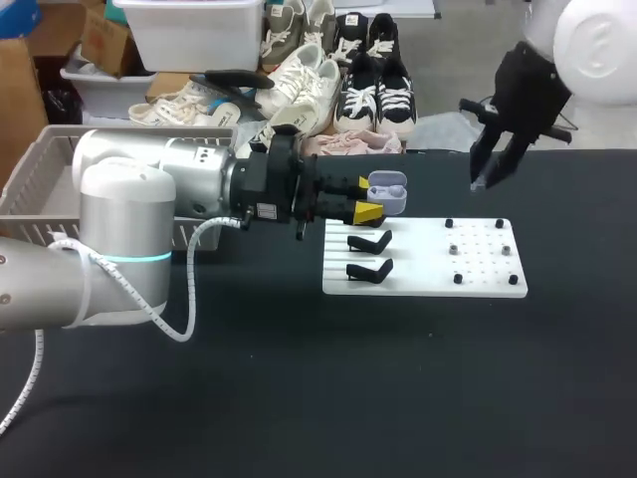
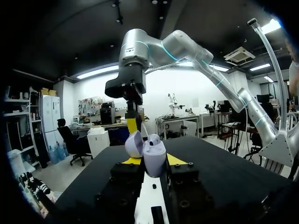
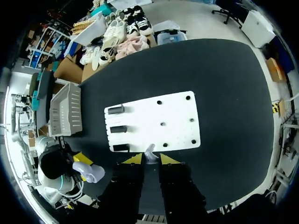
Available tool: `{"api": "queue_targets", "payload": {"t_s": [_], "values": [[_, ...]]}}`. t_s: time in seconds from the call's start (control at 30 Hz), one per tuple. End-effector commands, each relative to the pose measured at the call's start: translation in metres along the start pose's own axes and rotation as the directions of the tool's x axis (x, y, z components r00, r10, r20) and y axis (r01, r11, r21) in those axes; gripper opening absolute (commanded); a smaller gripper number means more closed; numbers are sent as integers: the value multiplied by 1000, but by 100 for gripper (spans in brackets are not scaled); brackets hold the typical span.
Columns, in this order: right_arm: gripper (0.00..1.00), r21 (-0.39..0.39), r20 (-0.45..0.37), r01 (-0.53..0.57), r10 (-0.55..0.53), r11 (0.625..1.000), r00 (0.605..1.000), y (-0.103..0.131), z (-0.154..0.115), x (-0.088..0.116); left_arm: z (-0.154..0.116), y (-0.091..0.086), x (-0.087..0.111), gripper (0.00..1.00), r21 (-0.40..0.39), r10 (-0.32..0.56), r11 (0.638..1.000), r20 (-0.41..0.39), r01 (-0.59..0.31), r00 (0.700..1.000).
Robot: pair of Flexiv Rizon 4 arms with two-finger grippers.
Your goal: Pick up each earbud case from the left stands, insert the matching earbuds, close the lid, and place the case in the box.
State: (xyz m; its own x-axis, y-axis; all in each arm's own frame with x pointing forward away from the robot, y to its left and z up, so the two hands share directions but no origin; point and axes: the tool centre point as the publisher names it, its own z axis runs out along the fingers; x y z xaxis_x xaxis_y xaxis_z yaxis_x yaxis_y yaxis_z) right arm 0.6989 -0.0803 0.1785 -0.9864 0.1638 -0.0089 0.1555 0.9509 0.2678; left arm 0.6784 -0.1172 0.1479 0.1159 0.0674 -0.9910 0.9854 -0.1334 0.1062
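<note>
A lavender earbud case [image 1: 390,193] with its lid [image 2: 134,143] swung open sits upright in my left gripper [image 1: 370,199], which is shut on it just above the white board's far left corner. In the left wrist view the case [image 2: 154,157] fills the gap between the yellow tips of the left gripper [image 2: 153,160]. My right gripper [image 1: 485,179] hangs high over the board's far right side. A small pale earbud [image 3: 149,153] is pinched between the tips of the right gripper [image 3: 147,158]. Three black stands [image 1: 369,242] [image 1: 369,269] on the board are bare.
The white board [image 1: 478,284] lies mid-table with small black pegs [image 1: 458,279] on its right half. A grey basket [image 1: 30,189] stands at the far left, partly behind my left arm. Shoes lie beyond the table's far edge.
</note>
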Motion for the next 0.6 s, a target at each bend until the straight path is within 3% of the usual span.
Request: {"api": "queue_targets", "payload": {"t_s": [0.03, 0.27, 0.6], "values": [[0, 3, -22, 54, -54, 999, 998, 10, -30, 14, 0, -1, 0, 0, -3, 1, 1000, 0, -1, 1000], [0, 11, -78, 188, -187, 982, 979, 34, -48, 33, 0, -1, 0, 0, -3, 1, 1000, 0, -1, 1000], [0, 3, -93, 325, -324, 946, 942, 74, -61, 55, 0, -1, 0, 0, -3, 1, 1000, 0, -1, 1000]]}}
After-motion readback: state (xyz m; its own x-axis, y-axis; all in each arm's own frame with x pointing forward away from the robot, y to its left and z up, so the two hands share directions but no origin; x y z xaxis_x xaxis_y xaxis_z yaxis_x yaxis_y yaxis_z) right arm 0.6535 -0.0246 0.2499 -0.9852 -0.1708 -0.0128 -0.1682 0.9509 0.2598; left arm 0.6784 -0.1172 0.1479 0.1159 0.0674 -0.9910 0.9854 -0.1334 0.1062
